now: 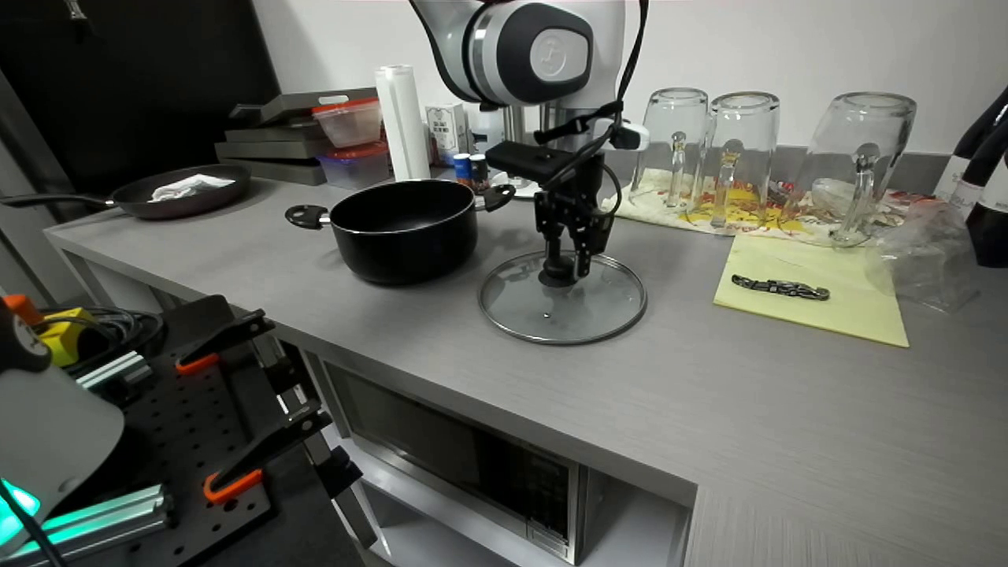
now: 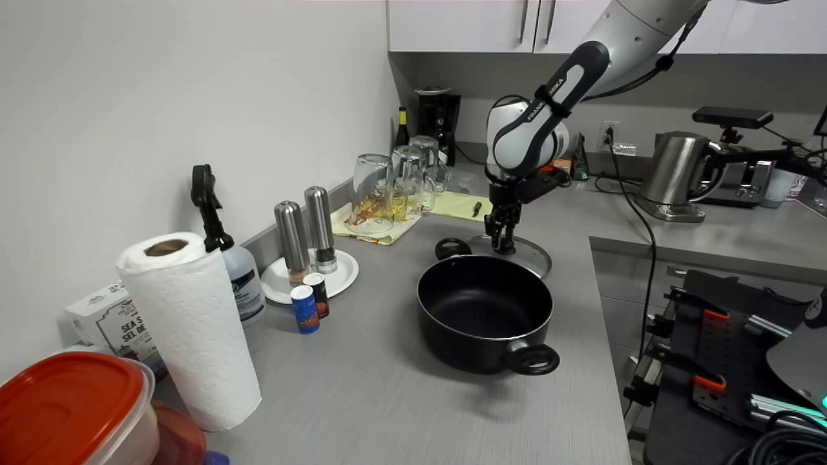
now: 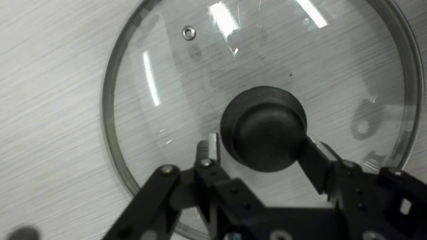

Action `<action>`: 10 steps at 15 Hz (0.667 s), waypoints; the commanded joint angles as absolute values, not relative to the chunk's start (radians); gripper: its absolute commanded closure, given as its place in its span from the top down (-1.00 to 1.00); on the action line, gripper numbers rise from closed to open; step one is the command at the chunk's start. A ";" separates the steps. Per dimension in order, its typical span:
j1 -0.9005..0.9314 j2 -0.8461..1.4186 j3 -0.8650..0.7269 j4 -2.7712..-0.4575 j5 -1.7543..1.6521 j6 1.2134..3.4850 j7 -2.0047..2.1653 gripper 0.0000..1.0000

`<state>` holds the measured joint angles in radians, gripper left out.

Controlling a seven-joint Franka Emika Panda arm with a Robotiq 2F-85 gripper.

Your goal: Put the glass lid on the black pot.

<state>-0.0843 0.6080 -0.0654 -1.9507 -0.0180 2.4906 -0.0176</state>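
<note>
Grey worktop (image 1: 709, 394): uneven reach for the lid (image 1: 571, 307) beside the pot (image 1: 405, 256)

The lid lies flat, just beside the pot, knob (image 3: 268, 133) up. Fingers (image 3: 312, 163) stand apart, straddling the knob: a gap shows at one, the other looks close to touching. Closing off-centre could drag the lid, or pinch only the knob's edge and let it tilt or slip when lifted. Raised too little, the lid might catch the pot's near handle (image 1: 497, 197).

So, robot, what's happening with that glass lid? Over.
Pincer open at black knob of glass lid. Lid on counter. Black pot alongside, uncovered; its handle near the lid's rim.
</note>
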 commanded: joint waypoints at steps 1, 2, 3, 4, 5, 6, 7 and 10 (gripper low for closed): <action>-0.085 0.595 -0.057 -1.956 -0.002 2.473 -0.008 -0.36; -0.085 0.594 -0.057 -1.956 -0.002 2.473 -0.007 -0.50; -0.086 0.593 -0.056 -1.957 -0.001 2.472 -0.008 -0.51; -0.086 0.593 -0.056 -1.957 -0.001 2.472 -0.007 -0.51; -0.086 0.590 -0.056 -1.958 0.000 2.471 -0.008 -0.51; -0.086 0.586 -0.057 -1.960 -0.001 2.470 -0.007 -0.51; -0.086 0.578 -0.057 -1.963 0.000 2.469 -0.007 -0.51; -0.082 0.521 -0.068 -1.994 -0.014 2.464 -0.007 -0.51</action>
<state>-0.0841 0.6025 -0.0639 -1.9521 -0.0178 2.4899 -0.0170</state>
